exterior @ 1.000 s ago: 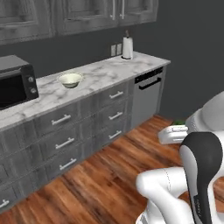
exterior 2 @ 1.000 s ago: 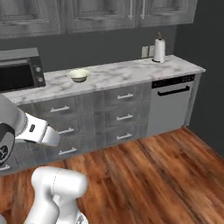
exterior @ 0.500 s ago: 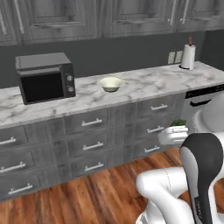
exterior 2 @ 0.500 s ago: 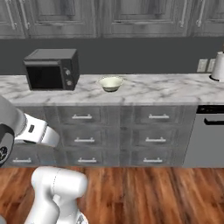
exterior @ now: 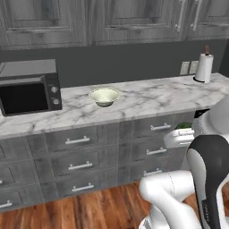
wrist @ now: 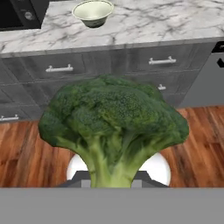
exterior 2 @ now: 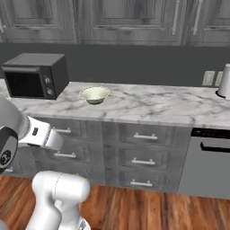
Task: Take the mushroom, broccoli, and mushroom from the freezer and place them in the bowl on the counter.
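A big dark green broccoli fills the middle of the hand view, stem down between the fingers of my gripper, which is shut on it. In the left base view a bit of the green broccoli shows at the hand, low in front of the drawers. The pale cream-green bowl stands upright on the white marble counter, well ahead of the gripper and above it. The freezer and the mushrooms are out of view.
A black microwave sits on the counter left of the bowl. A paper towel roll stands at the counter's right end. Dark grey drawers and a dishwasher lie below, over a wood floor.
The whole picture has swung: the base has moved, so the counter with the bowl now faces me more squarely and closer. The grip on the broccoli is unchanged.
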